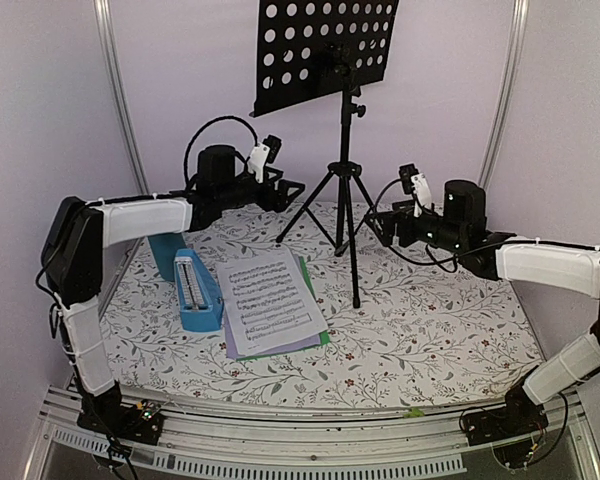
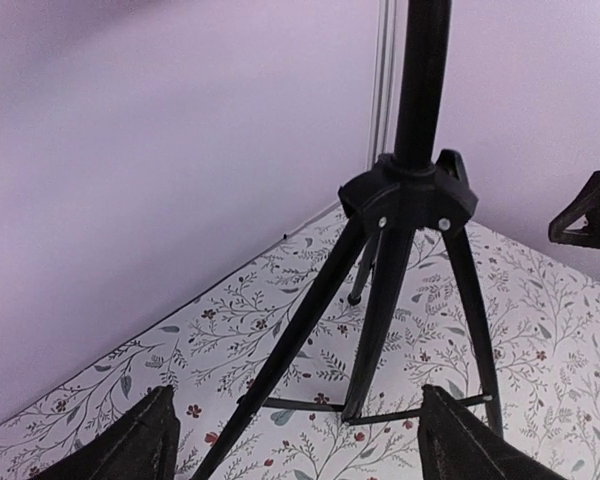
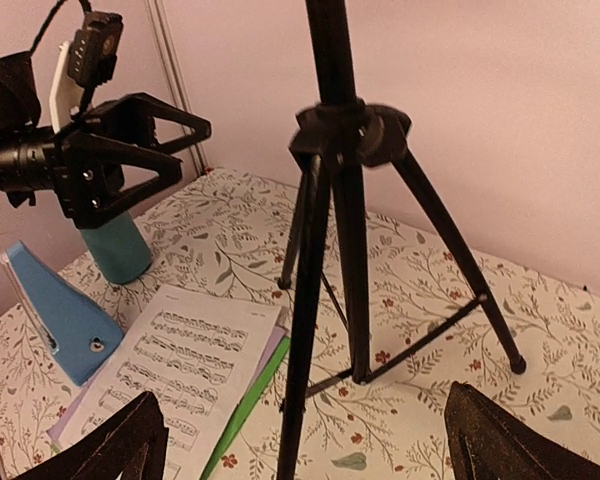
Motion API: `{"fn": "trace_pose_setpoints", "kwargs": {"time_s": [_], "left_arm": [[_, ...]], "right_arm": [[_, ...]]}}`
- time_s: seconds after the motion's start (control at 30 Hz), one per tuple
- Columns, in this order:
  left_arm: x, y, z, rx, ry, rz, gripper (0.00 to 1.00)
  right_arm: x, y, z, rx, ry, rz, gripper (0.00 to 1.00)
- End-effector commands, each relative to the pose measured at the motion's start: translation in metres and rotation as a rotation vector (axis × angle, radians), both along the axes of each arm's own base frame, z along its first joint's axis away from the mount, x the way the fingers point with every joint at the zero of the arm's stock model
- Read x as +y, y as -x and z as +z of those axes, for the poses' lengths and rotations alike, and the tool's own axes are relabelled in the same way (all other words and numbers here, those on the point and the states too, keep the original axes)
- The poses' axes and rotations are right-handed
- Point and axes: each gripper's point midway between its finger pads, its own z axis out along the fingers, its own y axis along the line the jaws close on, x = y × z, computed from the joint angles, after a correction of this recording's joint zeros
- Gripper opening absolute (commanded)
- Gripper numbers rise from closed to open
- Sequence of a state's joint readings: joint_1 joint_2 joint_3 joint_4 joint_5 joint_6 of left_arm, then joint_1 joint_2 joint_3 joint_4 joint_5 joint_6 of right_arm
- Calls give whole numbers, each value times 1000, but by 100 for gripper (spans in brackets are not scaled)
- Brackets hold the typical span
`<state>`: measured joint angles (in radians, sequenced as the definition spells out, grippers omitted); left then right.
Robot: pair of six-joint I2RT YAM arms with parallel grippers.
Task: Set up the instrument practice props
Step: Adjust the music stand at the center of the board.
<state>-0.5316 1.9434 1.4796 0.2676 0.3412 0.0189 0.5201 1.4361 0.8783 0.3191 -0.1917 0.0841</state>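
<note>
Flanking the music stand (image 1: 345, 150), both sets of jaws gaping apart and gripping nothing.
Hovering near its tripod legs as left gripper (image 1: 295, 190) and right gripper (image 1: 372, 226); standing upright at the back of the floral table (image 1: 430, 320); showing sheet-music pages (image 1: 270, 300) flat in front, beside the blue metronome (image 1: 195, 290).

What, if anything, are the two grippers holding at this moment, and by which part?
Nothing is held: the left gripper and the right gripper both stand open on either side of the music stand, gripping no part of it.
</note>
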Motion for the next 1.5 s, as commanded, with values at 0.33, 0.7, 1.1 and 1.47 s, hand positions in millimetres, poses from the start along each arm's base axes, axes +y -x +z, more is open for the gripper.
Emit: {"fn": "trace_pose_setpoints", "kwargs": {"time_s": [0.33,0.7,1.1,1.47], "left_arm": [[-47,9,51,-67,255,-22,78],[-93,-14,58,-135,332,34,68],[-122,-36,82,-212,405,66,57],[-144,-44,76,-188,417,20,36]], "right_arm": [[1,-28,91,-298,-34,175,100],[-8,-50,101,-396,-5,193,98],[-4,-55,83,-356,3,211,96],[-6,-50,73,-346,42,213,97]]}}
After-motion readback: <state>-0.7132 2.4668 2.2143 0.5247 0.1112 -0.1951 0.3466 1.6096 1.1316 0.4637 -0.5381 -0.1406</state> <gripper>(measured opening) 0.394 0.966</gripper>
